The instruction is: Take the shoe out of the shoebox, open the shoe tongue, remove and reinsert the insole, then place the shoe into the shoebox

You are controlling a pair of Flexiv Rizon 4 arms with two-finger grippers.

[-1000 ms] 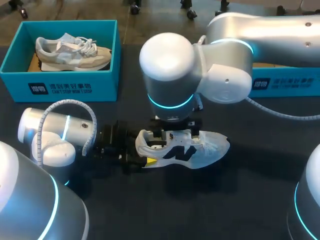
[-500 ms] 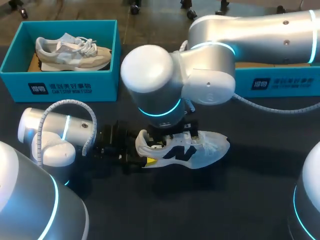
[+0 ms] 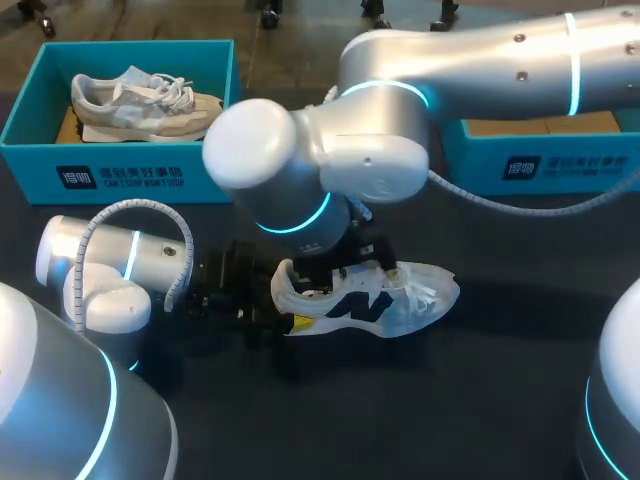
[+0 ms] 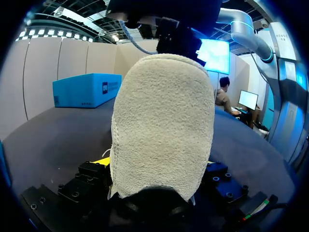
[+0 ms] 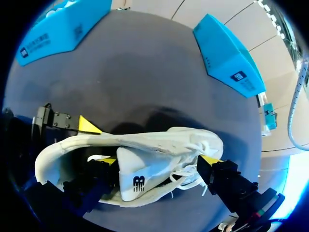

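**Position.** The shoe [image 3: 400, 300] stands upright on its sole on the table [image 3: 500, 410], toe toward the right arm's side, well apart from both blue boxes at the far edge. The left box [image 3: 150, 180] holds a second shoe [image 3: 140, 100]. The right box [image 3: 560, 165] is partly hidden by the right arm.

**Left gripper** [image 4: 157, 166]. It sits low at the heel, which fills the space between its fingers. One yellow tip lies against the heel's side and the other finger block is close on the opposite side. It appears clamped on the heel, acting as a vice.

**Right gripper** [image 5: 159, 160]. It comes down from above over the shoe's opening with its fingers spread wide. One tip is inside the collar just behind the tongue [image 5: 133, 174]. The other is out over the laces [image 5: 186, 176]. Nothing is pinched between them. The insole cannot be made out.

**Step in hand (judged).** Opening the tongue, ahead of pulling the insole.

**Procedure.**
1. Hold the heel clamp firm and low so that the shoe neither tips nor slides.
2. Use the inner finger to draw the tongue forward toward the toe. Avoid pressing down, which would crush the collar.
3. Keep the outer tip clear of the loose laces, since a snag would drag the whole shoe against the clamp.
4. Widen the opening enough for a finger to reach the insole's rear edge.
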